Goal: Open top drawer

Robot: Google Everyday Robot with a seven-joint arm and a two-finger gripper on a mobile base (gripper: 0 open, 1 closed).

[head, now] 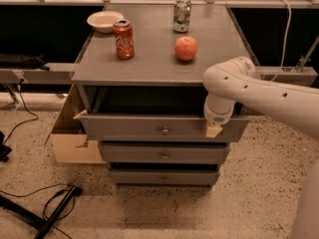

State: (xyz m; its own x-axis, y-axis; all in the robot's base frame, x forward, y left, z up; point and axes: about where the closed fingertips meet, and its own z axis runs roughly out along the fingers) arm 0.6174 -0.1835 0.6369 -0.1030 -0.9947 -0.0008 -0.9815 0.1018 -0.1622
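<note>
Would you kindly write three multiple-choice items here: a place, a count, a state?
1. Where is the gripper? A) at the top drawer front, right of its knob B) on a chair C) inside a sink
2. How many cans stand on the cabinet top? A) one B) two C) four
3. The top drawer is: A) shut flush B) pulled out C) removed
Key: 1 A, it meets the front's right end; 2 B, one red can, one silver can; 3 B, its front juts past the top.
</note>
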